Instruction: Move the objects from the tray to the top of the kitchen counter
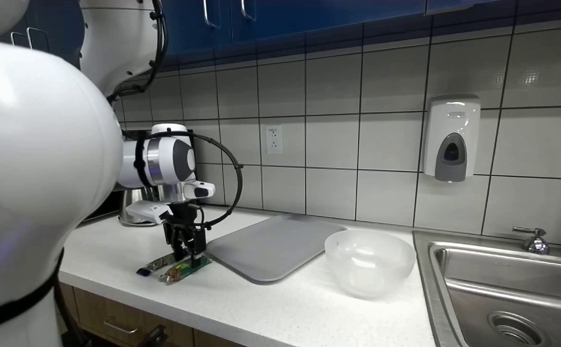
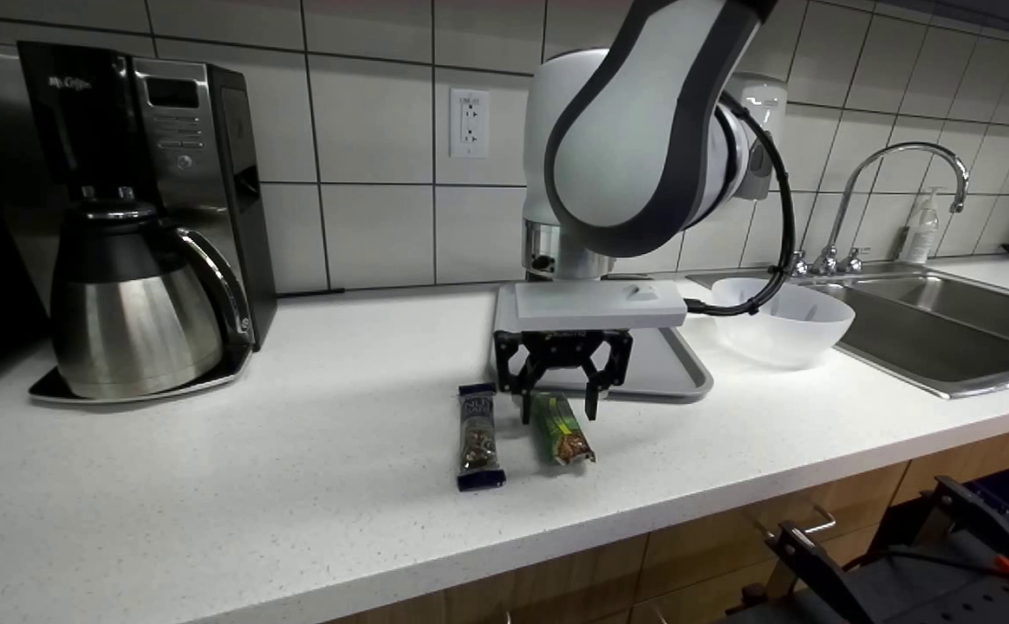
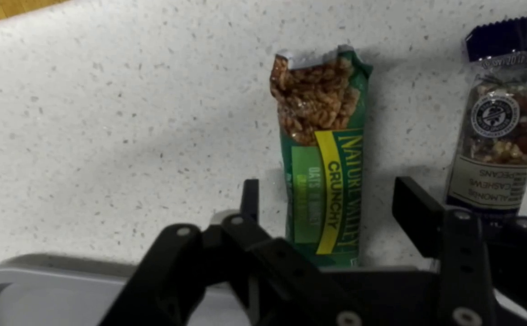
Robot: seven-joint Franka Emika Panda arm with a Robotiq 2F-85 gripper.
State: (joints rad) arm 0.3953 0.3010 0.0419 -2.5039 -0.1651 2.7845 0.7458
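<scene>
The green granola bar (image 3: pixel 322 108) lies flat on the white kitchen counter (image 2: pixel 296 503) and shows in both exterior views (image 1: pixel 180 272) (image 2: pixel 563 429). The dark nut bar (image 2: pixel 478 438) lies beside it on the counter; it shows at the right of the wrist view (image 3: pixel 496 122). My gripper (image 2: pixel 558 416) is open, pointing down, with one finger on each side of the green bar. In the wrist view the gripper (image 3: pixel 327 185) shows gaps between both fingers and the bar. The grey tray (image 1: pixel 280 246) lies beside the bars with nothing visible on it; the arm partly hides it in an exterior view.
A translucent white bowl (image 1: pixel 369 262) stands between the tray and the steel sink (image 1: pixel 420 270). A coffee maker (image 2: pixel 201 173) with a steel carafe (image 2: pixel 136 321) stands at one end of the counter. A tiled wall (image 1: pixel 331 140) runs behind. The counter's front edge (image 2: pixel 643 529) is near the bars.
</scene>
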